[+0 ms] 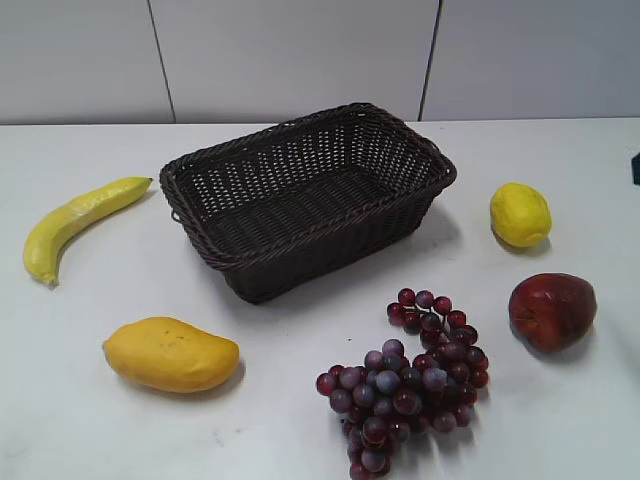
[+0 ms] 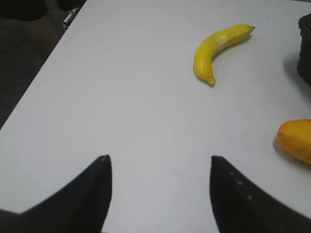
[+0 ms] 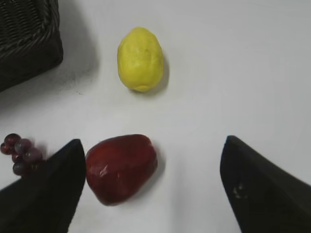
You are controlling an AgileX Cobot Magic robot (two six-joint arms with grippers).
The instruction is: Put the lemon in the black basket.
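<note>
The lemon (image 1: pixel 520 214) is small, bright yellow and dimpled. It lies on the white table right of the black basket (image 1: pixel 300 235), a large dark woven basket that stands empty. In the right wrist view the lemon (image 3: pixel 140 58) lies ahead of my right gripper (image 3: pixel 153 145), beyond the red apple. The right gripper is open and empty above the table. The basket's corner (image 3: pixel 29 43) shows at upper left there. My left gripper (image 2: pixel 159 160) is open and empty over bare table. Of the grippers, only a tip of the right one shows in the exterior view.
A red apple (image 1: pixel 552 311) lies in front of the lemon, close to my right gripper's left finger (image 3: pixel 121 167). Purple grapes (image 1: pixel 410 380) lie front centre. A mango (image 1: pixel 171 354) lies front left. A banana (image 1: pixel 80 222) lies at the left. The table's left edge (image 2: pixel 43 73) shows.
</note>
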